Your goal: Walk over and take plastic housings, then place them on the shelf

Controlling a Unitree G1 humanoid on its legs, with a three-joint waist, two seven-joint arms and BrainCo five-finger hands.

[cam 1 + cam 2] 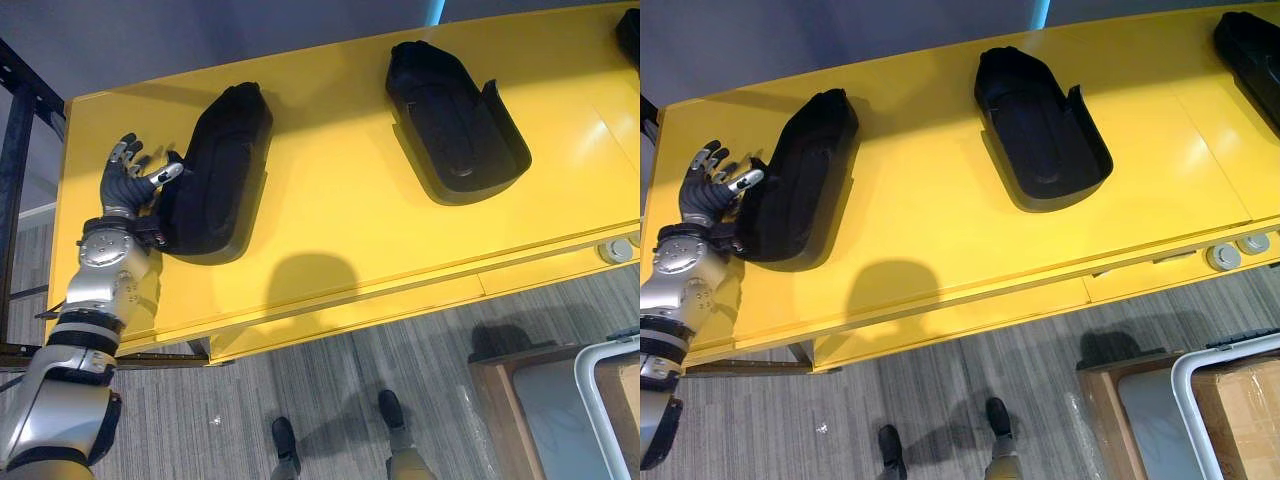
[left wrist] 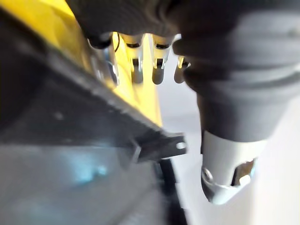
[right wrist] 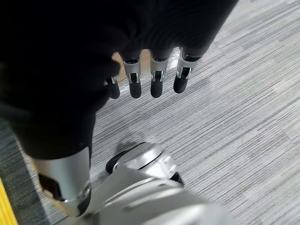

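The nearest black plastic housing (image 1: 215,175) lies at the left end of the yellow tabletop (image 1: 340,215). Its long axis runs roughly away from the robot, with the far end tipped a bit to the right. It sits hollow side up as far as I can tell, so it's basically a long dark tray.

The left robot hand (image 1: 128,180) is right up against its left flank, down by the near end. The fingers are splayed and straight, pointing away from the robot, so nothing is grasped. The thumb reaches across toward the housing's side wall and looks like it's touching it, though I wouldn't swear to actual contact. So the housing is directly to the right of that robot hand, and its length runs almost parallel to the fingers. My guess is the robot hand needs to close sideways across the narrow width, not along the length.

Further out, a second housing (image 1: 455,125) sits mid-tabletop with its open side up, well apart from the first. A third housing (image 1: 1250,50) pokes in at the far right edge.

The right robot hand (image 3: 156,82) hangs over the grey striped floor with relaxed fingers and holds nothing. It's nowhere near any housing, so this is clearly the left arm's job.
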